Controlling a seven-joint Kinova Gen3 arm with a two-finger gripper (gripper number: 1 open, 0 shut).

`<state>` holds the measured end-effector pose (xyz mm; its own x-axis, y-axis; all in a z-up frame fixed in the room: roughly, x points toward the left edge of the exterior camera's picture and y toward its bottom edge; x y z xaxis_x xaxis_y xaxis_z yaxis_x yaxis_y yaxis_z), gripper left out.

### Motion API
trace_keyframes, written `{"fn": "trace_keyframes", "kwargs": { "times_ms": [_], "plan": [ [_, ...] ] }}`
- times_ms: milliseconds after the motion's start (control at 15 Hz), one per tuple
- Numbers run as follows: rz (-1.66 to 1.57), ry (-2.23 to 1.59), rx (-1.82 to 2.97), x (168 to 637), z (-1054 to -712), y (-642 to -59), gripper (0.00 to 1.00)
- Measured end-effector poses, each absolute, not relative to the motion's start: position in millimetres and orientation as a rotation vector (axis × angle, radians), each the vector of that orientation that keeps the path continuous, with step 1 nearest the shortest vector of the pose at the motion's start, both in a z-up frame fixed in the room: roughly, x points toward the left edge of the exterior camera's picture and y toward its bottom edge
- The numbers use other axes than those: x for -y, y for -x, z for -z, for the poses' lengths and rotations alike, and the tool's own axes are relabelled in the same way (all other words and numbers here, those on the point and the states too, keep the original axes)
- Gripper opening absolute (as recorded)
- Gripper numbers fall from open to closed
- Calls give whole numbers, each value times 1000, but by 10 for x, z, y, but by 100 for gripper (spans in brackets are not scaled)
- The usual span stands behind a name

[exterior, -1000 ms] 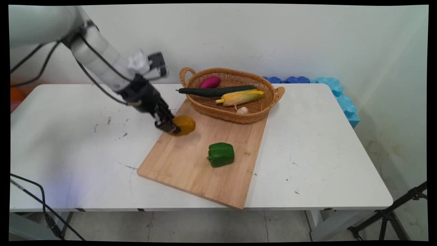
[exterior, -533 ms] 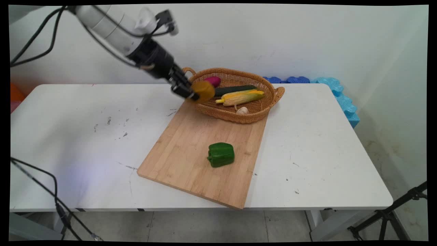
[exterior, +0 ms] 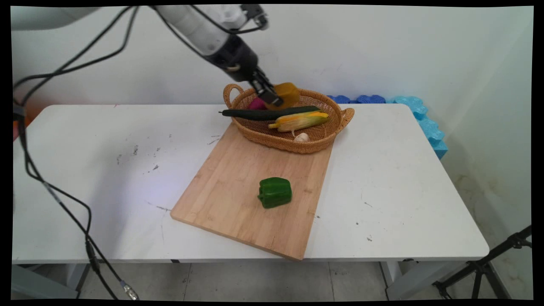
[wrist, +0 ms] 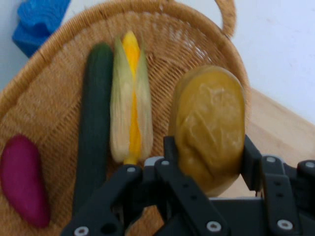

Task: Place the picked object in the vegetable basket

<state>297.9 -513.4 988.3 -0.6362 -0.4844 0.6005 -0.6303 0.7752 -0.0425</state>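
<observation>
Gripper [exterior: 275, 98] pinches a yellow-brown potato [exterior: 286, 94] between its fingers [wrist: 173, 162], held in the air above the back part of the wicker basket [exterior: 327, 131], not touching it. In the basket: one cucumber [exterior: 265, 113], one corn cob [exterior: 299, 120], one purple sweet potato [wrist: 20, 180], one garlic bulb [exterior: 302, 137]. One green bell pepper [exterior: 275, 192] lies on the wooden cutting board [exterior: 229, 199] at 6 o'clock from the basket, well apart from the gripper. White table [exterior: 403, 182] under all.

A cutting board [exterior: 255, 191] lies at the table's [exterior: 403, 191] centre, a bell pepper [exterior: 275, 192] on it. At the board's 12 o'clock end sits a basket [exterior: 327, 136] holding a cucumber [exterior: 267, 113], corn [exterior: 299, 120], garlic [exterior: 302, 137] and, toward 11 o'clock, a sweet potato [wrist: 22, 179]. A potato [exterior: 287, 94] hangs above the basket's far rim.
</observation>
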Motion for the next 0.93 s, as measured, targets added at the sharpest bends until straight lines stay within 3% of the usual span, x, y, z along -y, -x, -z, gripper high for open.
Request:
{"fn": "trace_keyframes", "kwargs": {
  "times_ms": [933],
  "plan": [
    [-343, -873, 2435, 5929, -9015, -1929, 0]
  ]
}}
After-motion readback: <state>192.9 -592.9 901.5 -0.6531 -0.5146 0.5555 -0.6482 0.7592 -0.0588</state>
